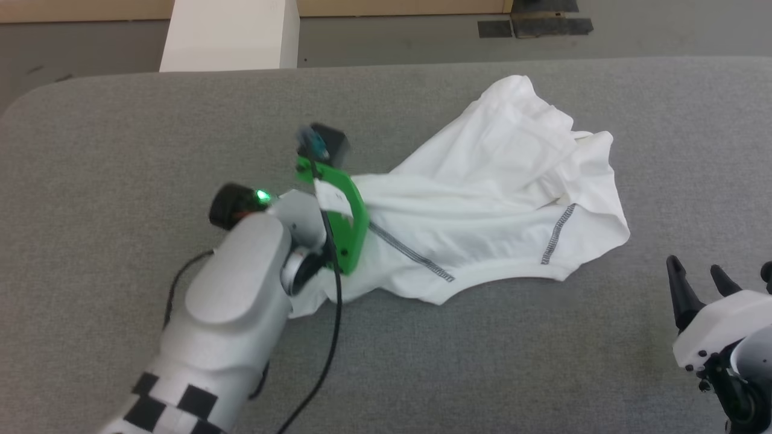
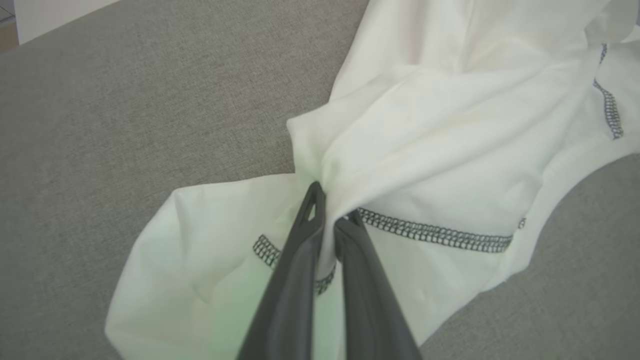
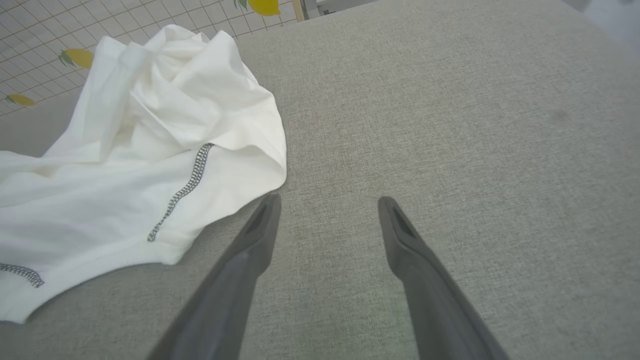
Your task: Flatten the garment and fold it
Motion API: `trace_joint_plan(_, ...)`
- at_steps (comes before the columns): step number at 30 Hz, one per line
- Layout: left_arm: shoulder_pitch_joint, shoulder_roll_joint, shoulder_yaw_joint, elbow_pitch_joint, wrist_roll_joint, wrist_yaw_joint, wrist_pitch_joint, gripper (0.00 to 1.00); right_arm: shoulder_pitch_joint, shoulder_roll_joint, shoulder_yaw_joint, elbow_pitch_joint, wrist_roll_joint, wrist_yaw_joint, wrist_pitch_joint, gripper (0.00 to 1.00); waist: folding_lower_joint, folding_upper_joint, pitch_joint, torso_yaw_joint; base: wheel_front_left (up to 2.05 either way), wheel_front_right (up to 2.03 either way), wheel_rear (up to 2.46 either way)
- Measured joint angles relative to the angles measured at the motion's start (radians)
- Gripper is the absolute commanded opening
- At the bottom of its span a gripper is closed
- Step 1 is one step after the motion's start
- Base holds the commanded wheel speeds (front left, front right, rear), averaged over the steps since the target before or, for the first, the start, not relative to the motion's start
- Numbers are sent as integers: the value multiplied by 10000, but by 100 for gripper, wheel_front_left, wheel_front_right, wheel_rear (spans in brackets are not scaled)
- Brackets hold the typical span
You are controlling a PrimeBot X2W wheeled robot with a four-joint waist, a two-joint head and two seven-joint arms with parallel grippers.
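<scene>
The garment [image 1: 500, 199], a white shirt with dark zigzag stitching, lies crumpled on the grey table [image 1: 120, 138], right of centre. My left gripper [image 2: 332, 202] is shut on a bunched fold of the garment [image 2: 450, 140] near a stitched seam, at its left end; in the head view the wrist and green mount [image 1: 341, 211] cover that spot. My right gripper [image 1: 699, 274] hovers open at the lower right, a little way from the garment's right edge. In the right wrist view its fingers [image 3: 260, 225] stand apart over bare cloth, with the garment [image 3: 150, 165] just to their left.
A rigid white box [image 1: 232, 33] stands beyond the table's far edge at the upper left. Grey floor with dark tape patches [image 1: 531, 24] lies behind. A tiled wall with yellow fruit prints [image 3: 75, 55] shows in the right wrist view.
</scene>
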Motion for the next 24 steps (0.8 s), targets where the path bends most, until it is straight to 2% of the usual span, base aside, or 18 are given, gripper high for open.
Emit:
trace_joint_plan(6,-1095,165,290,568,165,305,-602,0,-324,6,349,-86,-113,0,33,100,0,0,443,-191,0,0,0)
trace_joint_plan(11,-1466,199,249,1459,228,320,-639,0,-461,6,523,-140,-153,0,46,100,0,0,857,-439,0,0,0)
trace_joint_plan(12,-1464,173,280,1618,196,322,-658,20,-468,4,520,-138,-155,0,46,100,0,0,931,-490,0,0,0)
trace_joint_plan(14,-1463,113,280,1866,148,320,-756,100,-468,4,487,-119,-157,0,42,100,0,0,1038,-556,0,0,0)
trace_joint_plan(19,-1450,-82,535,2010,-247,213,-1438,100,-434,4,412,96,-157,0,6,100,1,0,941,-524,0,0,0)
trace_joint_plan(24,-1068,-71,1398,941,-1011,171,-3012,100,-225,2,412,255,-146,0,-46,100,1,0,522,-363,0,0,0)
